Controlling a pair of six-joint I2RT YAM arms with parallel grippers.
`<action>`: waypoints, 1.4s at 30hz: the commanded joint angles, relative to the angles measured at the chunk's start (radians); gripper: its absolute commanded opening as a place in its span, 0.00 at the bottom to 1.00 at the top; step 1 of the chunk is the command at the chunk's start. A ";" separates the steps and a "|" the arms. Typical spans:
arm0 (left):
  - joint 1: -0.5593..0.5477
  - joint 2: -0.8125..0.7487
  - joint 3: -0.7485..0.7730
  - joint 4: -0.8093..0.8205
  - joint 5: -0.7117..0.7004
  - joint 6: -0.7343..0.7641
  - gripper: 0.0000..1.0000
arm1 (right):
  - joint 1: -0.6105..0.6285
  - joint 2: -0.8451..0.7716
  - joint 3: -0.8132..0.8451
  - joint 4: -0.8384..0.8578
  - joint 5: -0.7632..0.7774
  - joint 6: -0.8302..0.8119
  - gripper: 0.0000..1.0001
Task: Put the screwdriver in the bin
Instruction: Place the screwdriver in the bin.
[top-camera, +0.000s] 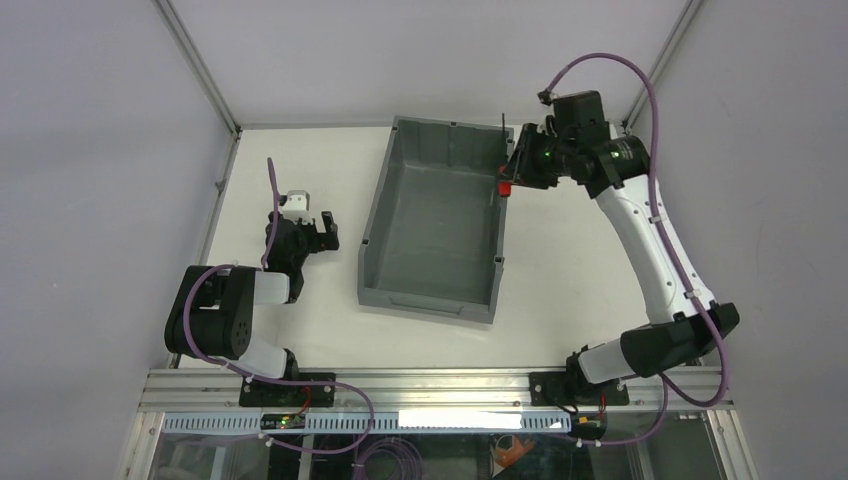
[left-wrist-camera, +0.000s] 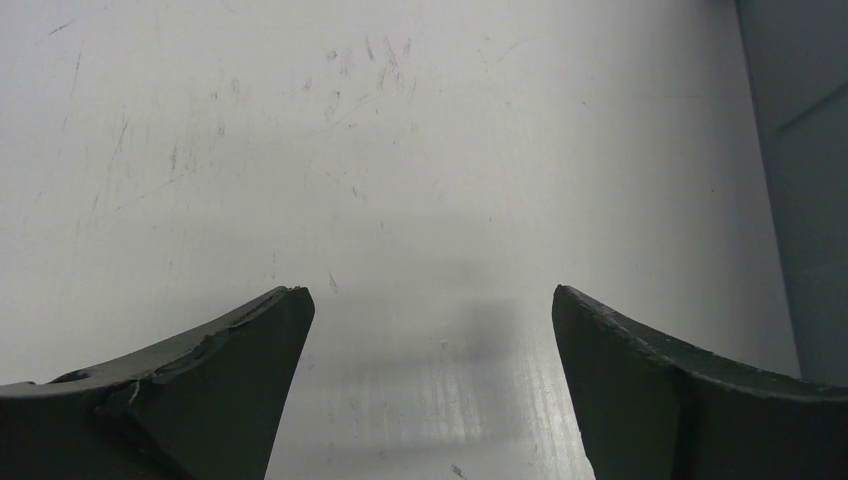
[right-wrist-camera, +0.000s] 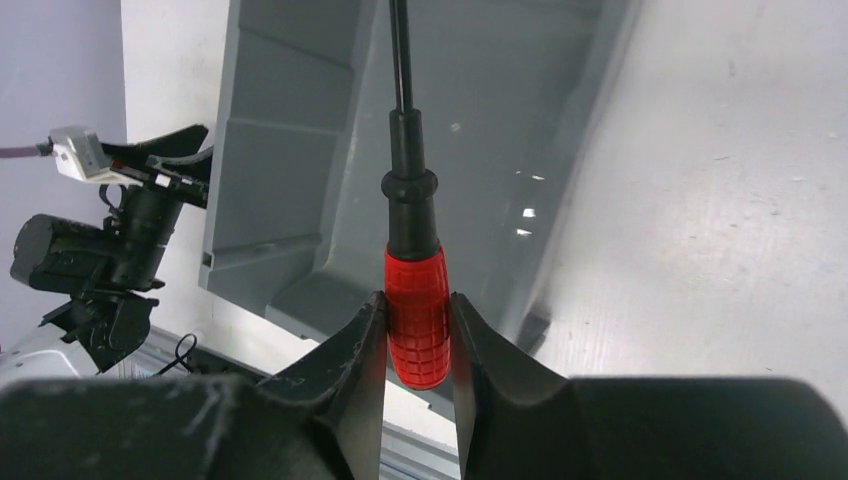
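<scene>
The screwdriver (right-wrist-camera: 417, 310), red handle and thin black shaft, is pinched between the fingers of my right gripper (right-wrist-camera: 417, 300), which is shut on the handle. From above, the screwdriver (top-camera: 505, 186) hangs at the bin's right wall near its far corner, shaft pointing away, held by the right gripper (top-camera: 510, 180). The grey bin (top-camera: 385, 215) stands in the middle of the table, nothing visible inside it. The bin (right-wrist-camera: 300, 150) fills the background of the right wrist view. My left gripper (top-camera: 322, 228) rests low on the table left of the bin, open, with bare tabletop between its fingers (left-wrist-camera: 240, 350).
White table (top-camera: 580, 260) with walls and metal frame rails at the back and sides. An aluminium rail (top-camera: 430, 385) runs along the near edge by the arm bases. The left arm (right-wrist-camera: 100, 250) shows beyond the bin in the right wrist view.
</scene>
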 joint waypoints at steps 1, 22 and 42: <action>0.006 -0.007 0.017 0.059 0.018 0.023 0.99 | 0.102 0.071 0.078 0.011 0.088 0.086 0.18; 0.005 -0.005 0.017 0.059 0.018 0.023 0.99 | 0.387 0.463 0.186 0.039 0.398 0.229 0.17; 0.005 -0.006 0.017 0.059 0.017 0.023 0.99 | 0.410 0.724 0.192 0.093 0.470 0.288 0.17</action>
